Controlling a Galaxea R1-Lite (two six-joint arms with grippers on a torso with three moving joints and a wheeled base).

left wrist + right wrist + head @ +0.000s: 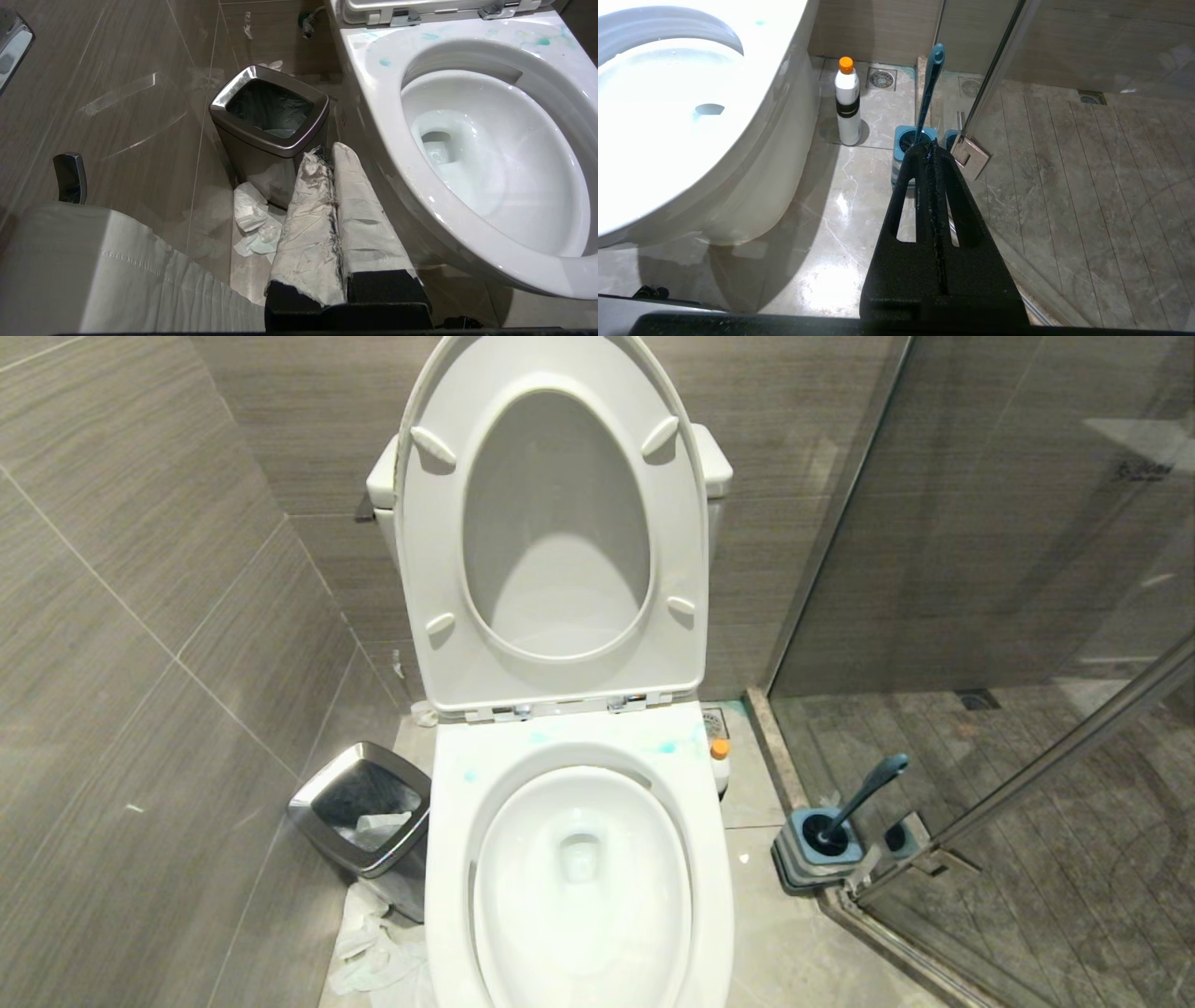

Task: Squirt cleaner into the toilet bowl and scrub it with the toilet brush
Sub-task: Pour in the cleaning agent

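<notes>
The toilet bowl stands in the middle of the head view with its seat and lid raised. Pale blue cleaner smears mark the back of the rim, and the left wrist view shows the cleaner there too. The toilet brush stands in its holder on the floor to the bowl's right. Neither arm reaches into the head view. My left gripper, its fingers wrapped in white tape, hangs shut and empty beside the bowl. My right gripper is shut and empty, short of the brush.
A white bottle with an orange cap stands on the floor between bowl and brush. A steel-rimmed bin sits left of the bowl, with crumpled paper beside it. A glass shower door closes off the right, and a tiled wall the left.
</notes>
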